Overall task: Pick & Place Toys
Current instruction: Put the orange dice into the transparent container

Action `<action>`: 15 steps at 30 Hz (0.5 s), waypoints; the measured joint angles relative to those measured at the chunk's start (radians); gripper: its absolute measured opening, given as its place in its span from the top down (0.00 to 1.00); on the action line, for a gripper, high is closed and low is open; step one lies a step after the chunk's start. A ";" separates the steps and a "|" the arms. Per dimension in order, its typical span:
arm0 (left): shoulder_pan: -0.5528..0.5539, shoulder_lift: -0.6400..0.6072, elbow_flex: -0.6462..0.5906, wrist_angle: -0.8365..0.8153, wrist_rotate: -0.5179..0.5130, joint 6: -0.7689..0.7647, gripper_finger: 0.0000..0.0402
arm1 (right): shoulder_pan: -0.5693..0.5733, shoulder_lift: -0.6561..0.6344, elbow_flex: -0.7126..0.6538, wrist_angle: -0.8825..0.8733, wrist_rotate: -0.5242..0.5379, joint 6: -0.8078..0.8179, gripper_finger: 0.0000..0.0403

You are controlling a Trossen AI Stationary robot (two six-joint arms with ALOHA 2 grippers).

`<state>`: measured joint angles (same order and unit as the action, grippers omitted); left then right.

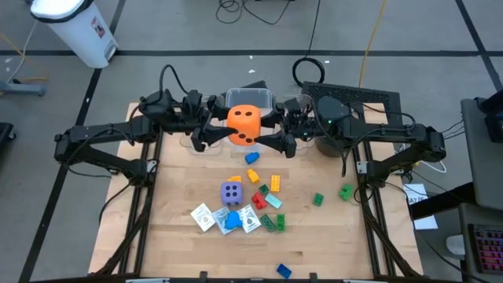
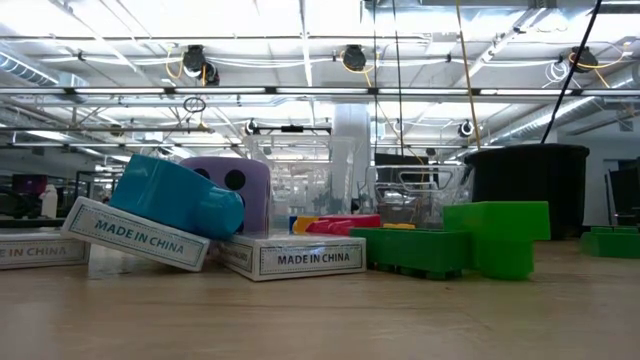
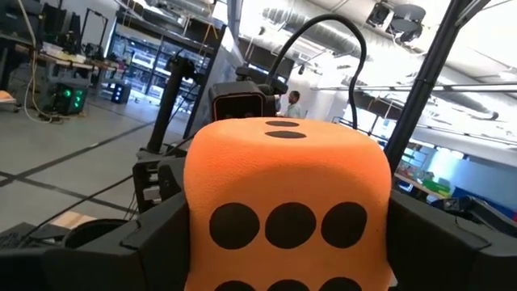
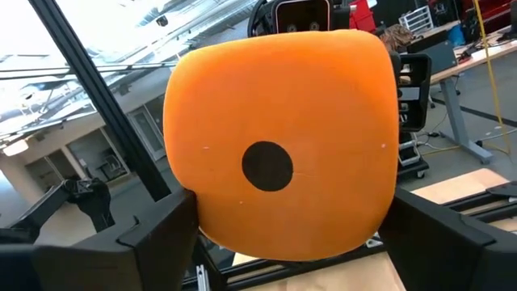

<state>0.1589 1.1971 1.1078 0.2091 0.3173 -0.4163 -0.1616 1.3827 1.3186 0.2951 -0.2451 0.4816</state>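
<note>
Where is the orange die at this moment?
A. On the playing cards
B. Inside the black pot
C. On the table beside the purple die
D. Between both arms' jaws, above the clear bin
D: the orange die sits between the left gripper and right gripper, over the clear bin.

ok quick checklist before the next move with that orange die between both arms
1. Orange foam die held off the table between the left hand and right hand: ok.
2. Which hand carries its weight: cannot tell.
3. Clear plastic bin lies right behind the die: ok.
4. Bin free of other toys: cannot tell, die hides it.
5. Purple foam die and small plastic bricks remain on the wooden table: not ok, pending.
</note>
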 joint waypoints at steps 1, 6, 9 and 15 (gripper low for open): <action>0.000 0.000 0.000 0.003 -0.001 -0.001 0.17 | 0.000 0.000 0.000 0.000 0.000 -0.002 0.19; -0.001 0.001 -0.001 0.029 -0.031 -0.003 0.12 | 0.000 0.000 0.001 0.005 0.005 -0.009 0.19; 0.000 0.003 -0.001 0.053 -0.041 -0.005 0.08 | 0.000 0.001 0.003 0.007 0.008 -0.015 0.19; 0.009 0.005 -0.002 0.062 -0.053 -0.005 0.04 | -0.003 0.002 0.003 0.002 0.017 -0.023 0.19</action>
<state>0.1679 1.2021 1.1060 0.2710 0.2639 -0.4217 -0.1646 1.3849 1.3212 0.2970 -0.2282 0.4587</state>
